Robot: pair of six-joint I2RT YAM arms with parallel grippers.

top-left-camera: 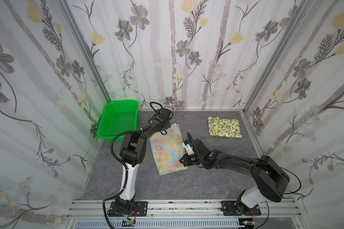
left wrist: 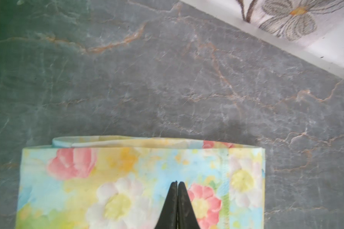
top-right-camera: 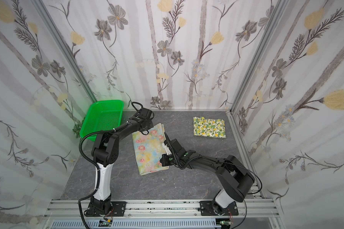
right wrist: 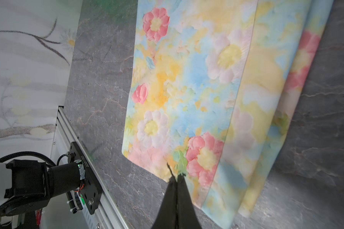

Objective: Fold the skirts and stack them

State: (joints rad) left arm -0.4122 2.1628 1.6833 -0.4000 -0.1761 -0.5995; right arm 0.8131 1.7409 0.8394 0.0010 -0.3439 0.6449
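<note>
grey marble-patterned table [top-left-camera: 207,178], read from near edge to far edge. the black right gripper [right wrist: 176,176] is shown with fingers pressed together at the right edge, close to the near end, of the pastel blue-yellow cloth skirt with pink flowers [top-left-camera: 167,148], which lies as a long folded strip mid-table. whether a layer is pinched cannot be told. the black left gripper [left wrist: 176,182] is likewise closed over the strip's far end, and no cloth is seen between its fingers. if only the top layer were caught, the lengthwise fold could be pulled open. uneven lifting would skew the next fold. the folded cream cloth skirt with yellow lemons and green leaves [top-left-camera: 224,126] rests near the far right corner, well apart, so a loosely held strip might be dropped on the carry. the green perforated plastic basket [top-left-camera: 121,101], at the far left corner, could be nudged by the left arm.
</note>
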